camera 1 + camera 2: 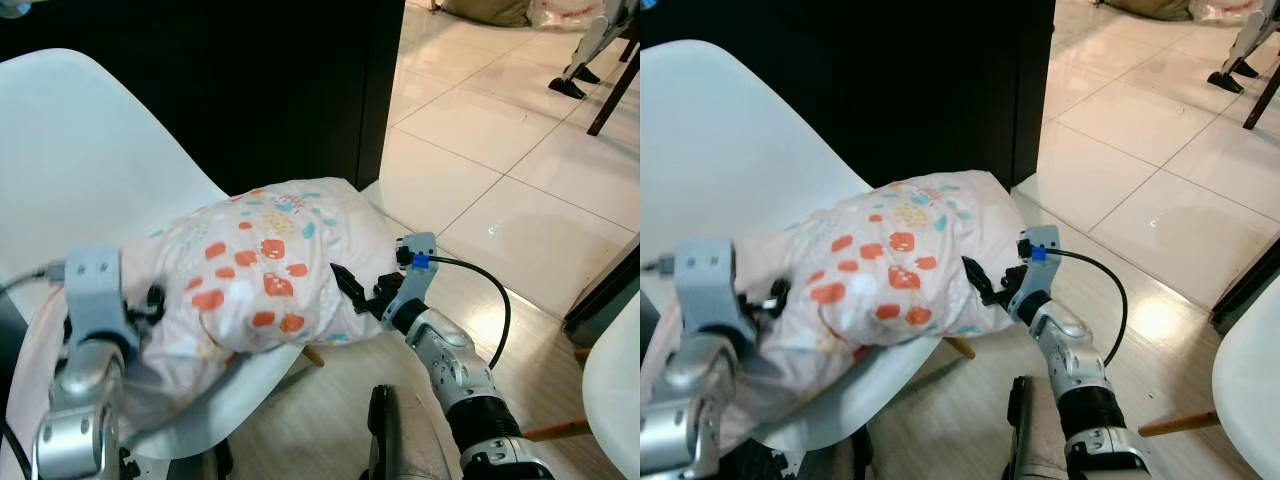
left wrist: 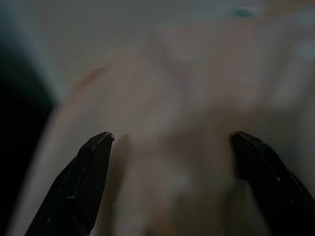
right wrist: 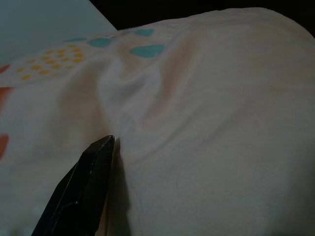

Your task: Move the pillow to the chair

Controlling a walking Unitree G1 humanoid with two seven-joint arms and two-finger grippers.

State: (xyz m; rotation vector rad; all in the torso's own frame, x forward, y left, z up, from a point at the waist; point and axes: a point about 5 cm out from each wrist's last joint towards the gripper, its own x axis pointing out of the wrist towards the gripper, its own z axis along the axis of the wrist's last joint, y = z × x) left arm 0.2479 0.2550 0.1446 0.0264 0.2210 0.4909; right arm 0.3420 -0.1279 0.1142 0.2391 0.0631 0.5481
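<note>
The pillow [image 1: 260, 260], pale pink with orange and teal prints, lies on the seat of a white shell chair [image 1: 80, 150]. My left gripper [image 2: 170, 135] is at the pillow's left end, open, its fingers [image 2: 83, 187] spread wide with blurred fabric just ahead of them. My right gripper [image 1: 350, 285] is against the pillow's right end, by the chair's front edge. In the right wrist view one black finger [image 3: 83, 191] stands at its spread position and touches the cloth. The pillow bulges over the other finger.
A dark cabinet front [image 1: 250, 80] stands behind the chair. Glossy tiled floor [image 1: 500, 150] opens to the right. A second white chair's edge [image 1: 615, 390] with a wooden leg [image 1: 555, 432] is at the lower right. A dark furniture leg [image 1: 615, 90] stands at the far right.
</note>
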